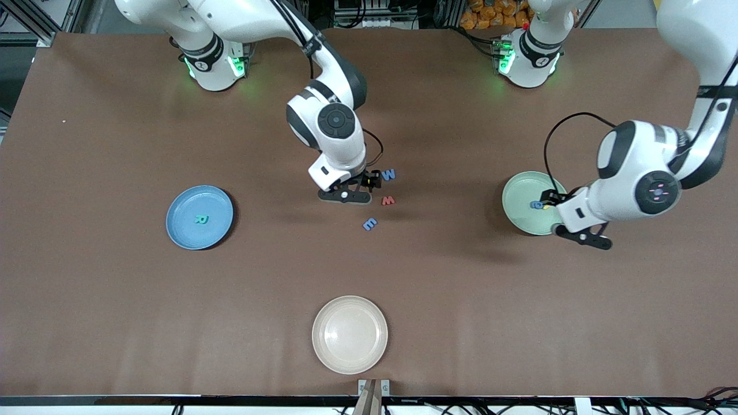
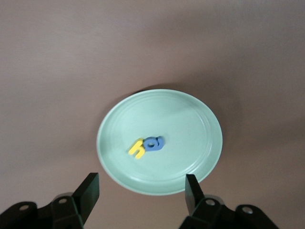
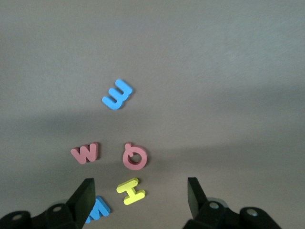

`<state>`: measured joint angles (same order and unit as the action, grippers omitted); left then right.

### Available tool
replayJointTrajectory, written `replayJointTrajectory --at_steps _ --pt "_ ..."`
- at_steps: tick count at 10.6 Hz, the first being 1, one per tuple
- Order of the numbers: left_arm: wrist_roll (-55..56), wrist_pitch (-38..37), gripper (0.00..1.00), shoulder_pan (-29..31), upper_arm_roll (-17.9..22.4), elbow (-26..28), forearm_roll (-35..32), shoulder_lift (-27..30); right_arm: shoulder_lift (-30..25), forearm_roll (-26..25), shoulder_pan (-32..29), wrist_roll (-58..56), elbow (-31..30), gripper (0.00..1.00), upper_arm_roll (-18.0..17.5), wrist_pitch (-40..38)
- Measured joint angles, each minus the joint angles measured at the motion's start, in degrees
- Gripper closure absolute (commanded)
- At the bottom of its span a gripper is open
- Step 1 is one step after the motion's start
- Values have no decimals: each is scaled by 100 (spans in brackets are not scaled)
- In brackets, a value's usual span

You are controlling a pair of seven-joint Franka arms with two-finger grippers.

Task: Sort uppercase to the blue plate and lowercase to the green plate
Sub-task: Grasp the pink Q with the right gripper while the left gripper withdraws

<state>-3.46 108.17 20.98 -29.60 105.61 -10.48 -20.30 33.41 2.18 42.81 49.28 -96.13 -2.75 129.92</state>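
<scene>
The blue plate (image 1: 184,227) toward the right arm's end holds a green R (image 1: 201,219). The green plate (image 1: 522,210) (image 2: 190,138) toward the left arm's end holds a yellow lowercase letter (image 2: 137,149) touching a rounded blue one (image 2: 154,143). My left gripper (image 1: 550,197) (image 2: 141,183) hangs open and empty over this plate's edge. At mid-table lie a blue w (image 1: 389,174) (image 3: 99,209), a red w (image 1: 388,200) (image 3: 86,152), a blue m (image 1: 369,223) (image 3: 117,94), a red Q (image 3: 135,156) and a yellow H (image 3: 130,191). My right gripper (image 1: 372,181) (image 3: 140,188) is open over the H, holding nothing.
A cream plate (image 1: 350,334) sits near the table's front edge, nearer the front camera than the loose letters. Both robot bases stand along the table's back edge.
</scene>
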Motion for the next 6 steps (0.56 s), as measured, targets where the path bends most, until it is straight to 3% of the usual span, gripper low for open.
replayJointTrajectory --at_steps 1,3,6 --pt "0 -160 14 -238 243 -196 128 103 104 -2 8 -3 10 22 -31 85" --pt "9 -209 0 -512 477 -406 168 143 264 -42 28 -15 25 23 -56 253" --pt "9 -210 0 -539 518 -477 247 141 475 -160 39 -31 27 27 -61 585"
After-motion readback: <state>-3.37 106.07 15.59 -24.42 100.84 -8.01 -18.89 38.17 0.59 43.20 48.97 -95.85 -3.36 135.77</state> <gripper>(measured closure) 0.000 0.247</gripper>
